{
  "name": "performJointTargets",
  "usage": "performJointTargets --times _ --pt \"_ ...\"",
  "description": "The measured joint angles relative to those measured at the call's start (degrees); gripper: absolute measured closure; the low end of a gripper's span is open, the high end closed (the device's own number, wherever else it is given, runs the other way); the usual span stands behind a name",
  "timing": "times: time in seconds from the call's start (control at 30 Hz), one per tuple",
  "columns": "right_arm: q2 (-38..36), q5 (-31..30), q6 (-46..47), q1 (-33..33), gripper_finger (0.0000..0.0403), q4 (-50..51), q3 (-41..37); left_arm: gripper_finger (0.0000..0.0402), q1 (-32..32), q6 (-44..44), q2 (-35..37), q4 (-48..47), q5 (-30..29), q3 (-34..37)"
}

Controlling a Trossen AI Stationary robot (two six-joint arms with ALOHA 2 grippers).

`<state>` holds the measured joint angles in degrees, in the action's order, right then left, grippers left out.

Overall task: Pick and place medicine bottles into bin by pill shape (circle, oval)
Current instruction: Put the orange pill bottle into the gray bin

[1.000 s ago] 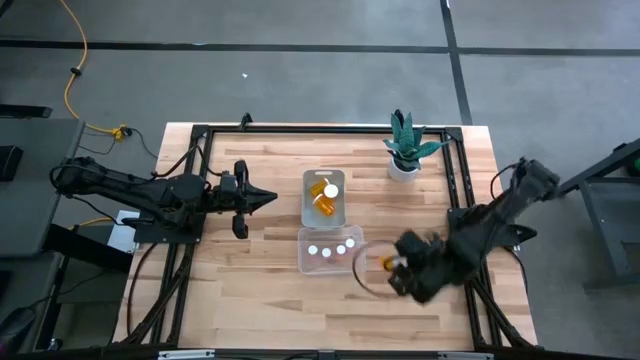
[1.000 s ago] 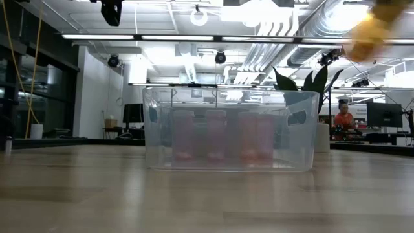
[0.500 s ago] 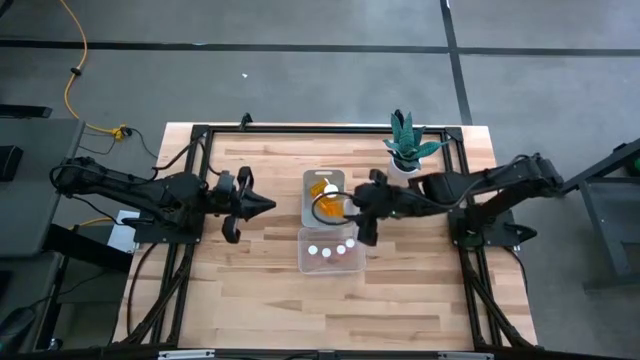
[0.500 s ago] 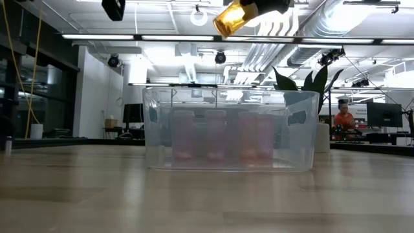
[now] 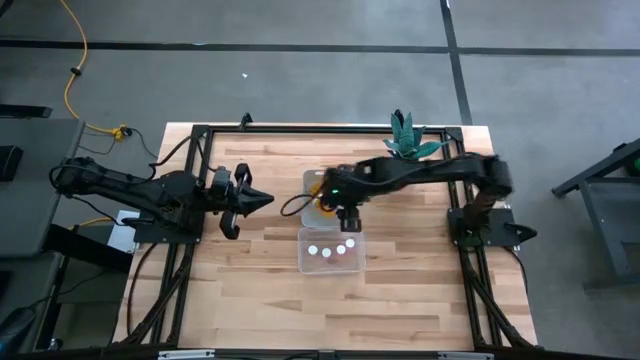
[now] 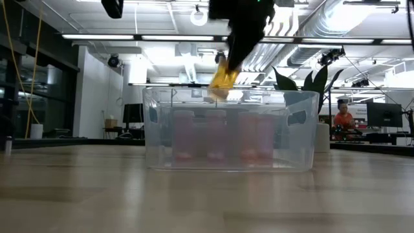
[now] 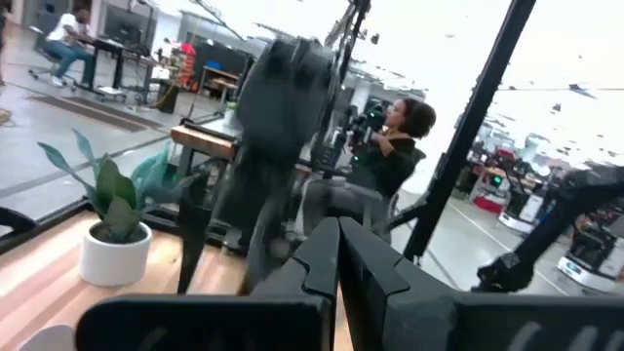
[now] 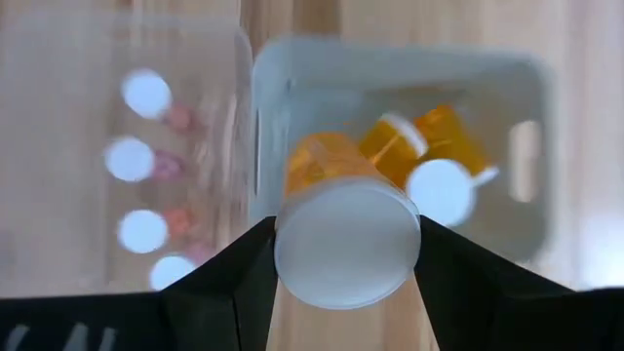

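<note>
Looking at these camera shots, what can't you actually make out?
- Pill shapes: the upright bottles in the clear plastic bin show only as pinkish blurs in the low view, white discs from above.
- The translucent orange bottle in the right gripper: its white cap hides the contents.
- The left gripper: its fingertips are too small to tell apart in the high view.

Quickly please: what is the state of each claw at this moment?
Left claw: closed, holding nothing.
Right claw: closed on a medicine bottle, above the bins.

light: bright, even overhead | glare: ceiling lamps [image 6: 197, 18] in low view | blur: both wrist views smeared
</note>
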<state>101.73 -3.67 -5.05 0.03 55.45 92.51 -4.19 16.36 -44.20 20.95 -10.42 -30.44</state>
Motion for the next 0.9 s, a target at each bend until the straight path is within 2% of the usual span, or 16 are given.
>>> performJointTargets --times 0.17,0.3,0.47,0.63,0.9 --pt "7.61 1.34 -4.94 -1.8 0.0215 0.6 0.88 0.0401 0.0 -0.46 0.09 -0.01 -0.63 0.0" --pt "10.64 5.23 -7.01 -2.38 0.0215 2.24 0.96 0.0401 0.01 -0.47 0.09 -0.02 -0.73 0.0" --pt "13.21 5.39 -8.77 -2.33 0.0215 2.57 0.98 0.0401 0.02 -1.95 0.09 -0.07 -2.72 0.0" --pt "15.06 5.28 -5.44 -2.34 0.0209 2.94 1.02 0.0401 0.02 -1.99 0.09 -0.07 -3.91 0.0" --pt "15.23 5.24 -4.57 -2.29 0.0168 1.73 1.02 0.0401 0.02 -2.11 0.09 -0.09 -3.83 0.0"
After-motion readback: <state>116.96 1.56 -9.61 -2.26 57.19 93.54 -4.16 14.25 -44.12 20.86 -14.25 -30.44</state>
